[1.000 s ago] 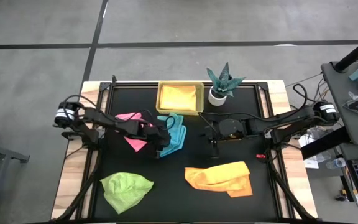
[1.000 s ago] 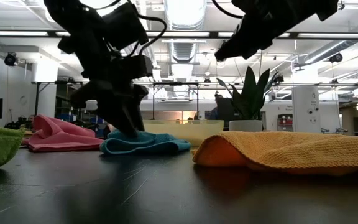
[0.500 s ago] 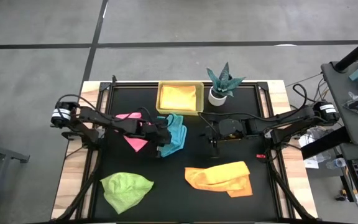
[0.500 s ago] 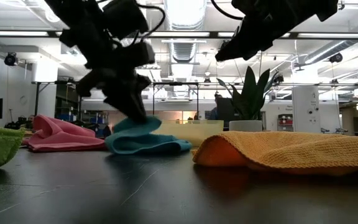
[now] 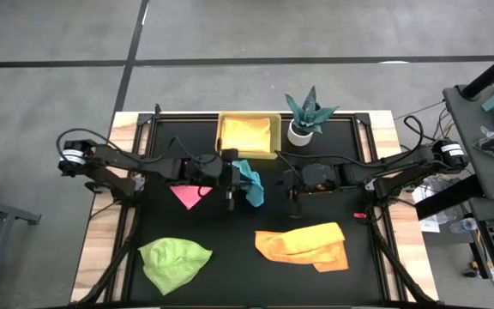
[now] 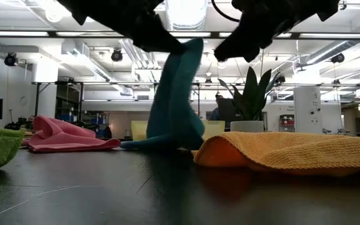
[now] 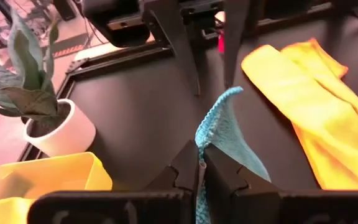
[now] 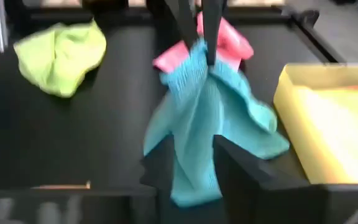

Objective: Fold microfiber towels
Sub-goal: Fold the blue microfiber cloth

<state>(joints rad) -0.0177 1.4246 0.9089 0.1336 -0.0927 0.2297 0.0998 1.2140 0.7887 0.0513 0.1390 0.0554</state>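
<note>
left gripper (image 7: pixel 201 177) pinched on turquoise towel (image 7: pixel 225 134), lifted | right gripper (image 8: pixel 197 168) parted, facing it | low view: towel's tail touches table (image 6: pixel 105 194)

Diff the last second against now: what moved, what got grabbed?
The left tool shut on the turquoise towel and lifted one edge, so it now hangs upright with its lower end on the black table. The right tool opened partly, its fingers facing the hanging towel. The pink towel, green towel, orange towel, yellow tray and plant stayed put.
</note>
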